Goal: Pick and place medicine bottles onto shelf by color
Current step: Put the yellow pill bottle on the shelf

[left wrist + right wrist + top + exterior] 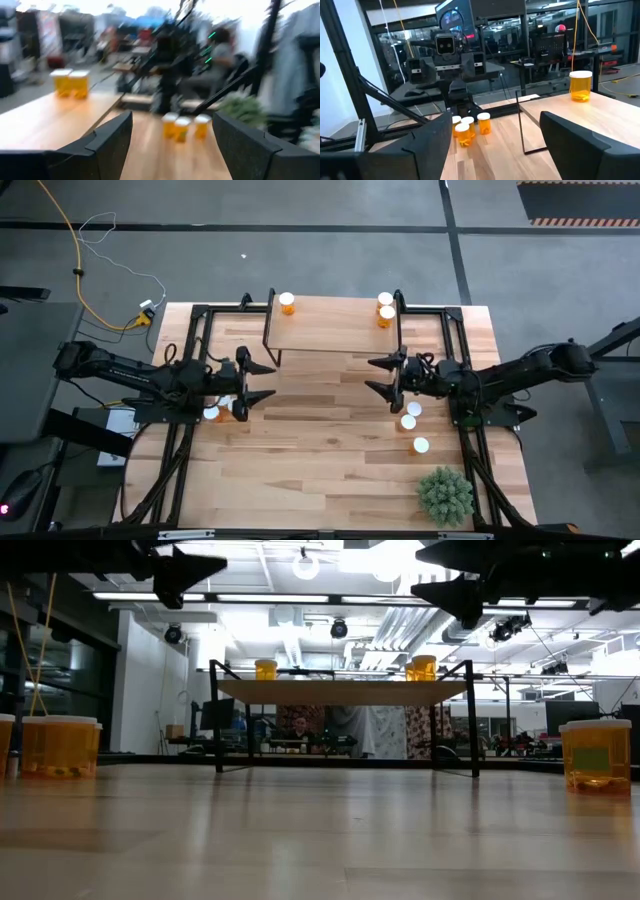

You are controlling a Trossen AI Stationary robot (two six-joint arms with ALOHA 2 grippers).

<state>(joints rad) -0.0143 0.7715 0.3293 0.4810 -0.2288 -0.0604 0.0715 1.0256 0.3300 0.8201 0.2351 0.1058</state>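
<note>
Two dark arms reach in over the wooden table from opposite sides, both raised above the surface. At the table's far edge stands the shelf, a light board on thin black legs. The left gripper hangs near the shelf's left front corner with its jaws apart and nothing between them; the left wrist view looks through the open gap toward the far bottles. The right gripper hangs near the shelf's right front corner, jaws likewise spread and empty, and the low view shows both grippers well clear of the tabletop. A green spiky plant sits at the table's near right corner. On the shelf, one medicine bottle stands at the left end and two medicine bottles stand together at the right end. Three more bottles stand on the table below the right gripper, strung out toward the plant. A small cluster of bottles, partly hidden, stands under the left arm
</note>
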